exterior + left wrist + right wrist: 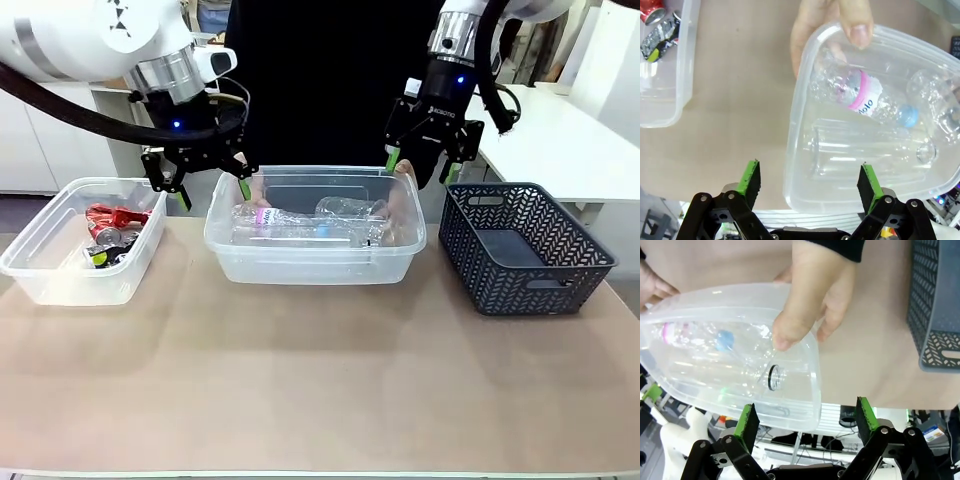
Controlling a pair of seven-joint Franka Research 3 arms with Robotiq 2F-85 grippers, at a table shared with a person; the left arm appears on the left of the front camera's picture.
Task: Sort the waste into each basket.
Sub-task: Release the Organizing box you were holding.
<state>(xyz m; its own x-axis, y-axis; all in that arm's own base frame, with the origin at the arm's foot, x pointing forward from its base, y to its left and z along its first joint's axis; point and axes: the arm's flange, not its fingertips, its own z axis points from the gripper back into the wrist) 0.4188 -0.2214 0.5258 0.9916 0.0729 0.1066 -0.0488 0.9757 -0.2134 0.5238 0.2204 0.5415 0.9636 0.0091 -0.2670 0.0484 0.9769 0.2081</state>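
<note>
Looking across the surface [320, 390] from the front: the left pincer [212, 190] and right pincer [420, 165] both hang wide open and empty over the far corners of the middle clear tub [315, 262]. Clear bottles [310, 222] lie in it, long axes running side to side between the two pincers, so either arm looks about equally near. A person's hands [402, 200] hold the tub's far rim. The left clear tub [75, 265] holds crushed red and silver cans [112, 235]; the dark lattice basket [520, 250] on the right looks empty

Over to the left wrist: pincer [810, 182] spread wide, nothing between the green pads [749, 177], hovering over the tub's near end [800, 185]. A pink-labelled bottle [862, 97] lies ahead, slanting across the view, and a thumb [857, 25] is pressed on the rim. Cans [657, 27] show in the other tub

Right wrist now: pincer [805, 422] open and empty, tub corner [810, 405] just ahead, a bottle neck [772, 377] pointing to the right across the view, the person's hand [815, 300] gripping the rim, basket [935, 305] off to the side
</note>
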